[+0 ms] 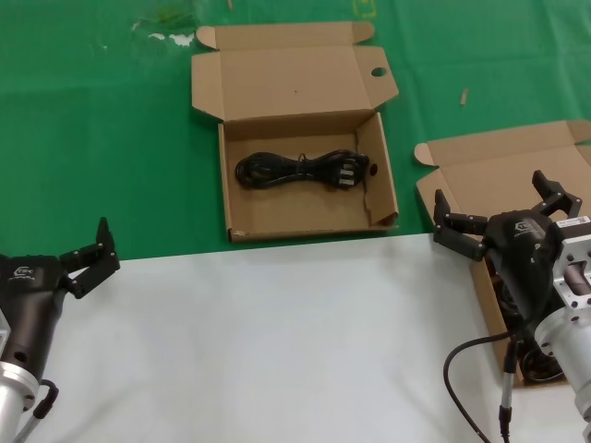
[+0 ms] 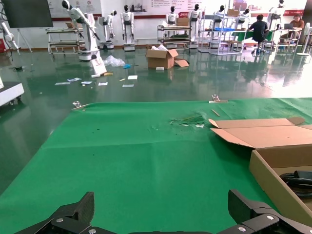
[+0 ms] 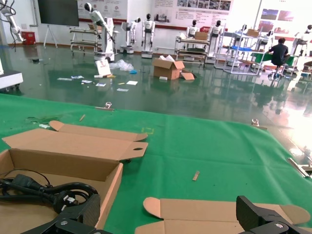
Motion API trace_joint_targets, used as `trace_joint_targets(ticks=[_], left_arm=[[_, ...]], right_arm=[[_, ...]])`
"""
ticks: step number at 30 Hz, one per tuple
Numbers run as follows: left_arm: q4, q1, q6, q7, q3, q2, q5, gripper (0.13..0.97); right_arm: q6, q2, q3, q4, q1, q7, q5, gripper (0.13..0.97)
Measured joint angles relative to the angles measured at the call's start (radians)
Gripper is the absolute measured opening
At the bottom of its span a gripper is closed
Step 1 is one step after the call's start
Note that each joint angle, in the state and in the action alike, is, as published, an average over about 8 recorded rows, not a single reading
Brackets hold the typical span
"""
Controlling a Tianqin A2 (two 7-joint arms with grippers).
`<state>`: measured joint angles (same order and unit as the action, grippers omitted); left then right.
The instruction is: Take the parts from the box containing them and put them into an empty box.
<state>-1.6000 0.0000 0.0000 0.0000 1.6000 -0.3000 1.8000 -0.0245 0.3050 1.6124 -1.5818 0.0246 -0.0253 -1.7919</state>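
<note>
In the head view, the centre box (image 1: 245, 138) has an oval hole (image 1: 379, 72) in its lid. One black power cord (image 1: 295, 171) lies in it. The plain-lidded box (image 1: 489, 161) stands at the right, and dark cords (image 1: 537, 362) show inside, mostly hidden by my right arm. My right gripper (image 1: 494, 198) hangs open over this box's lid and holds nothing. My left gripper (image 1: 88, 251) is open and idle at the lower left, over the white surface. The right wrist view shows the holed box (image 3: 114, 180), its cord (image 3: 44, 190) and the plain lid (image 3: 219, 214).
A green mat (image 1: 92, 120) covers the far table, with a white sheet (image 1: 277, 341) in front. A small wood chip (image 1: 464, 96) lies between the boxes. White scraps (image 1: 166, 37) lie at the back left. My arm's thin black cable (image 1: 457, 369) loops at the lower right.
</note>
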Motion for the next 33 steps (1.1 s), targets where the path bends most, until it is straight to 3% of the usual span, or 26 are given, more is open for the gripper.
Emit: trace_joint_targets(ticks=[33], left_arm=[[0.0,0.0,0.0,0.0,0.0,0.0,0.0,0.966]], right_arm=[[0.0,0.0,0.0,0.0,0.0,0.0,0.0,0.966]])
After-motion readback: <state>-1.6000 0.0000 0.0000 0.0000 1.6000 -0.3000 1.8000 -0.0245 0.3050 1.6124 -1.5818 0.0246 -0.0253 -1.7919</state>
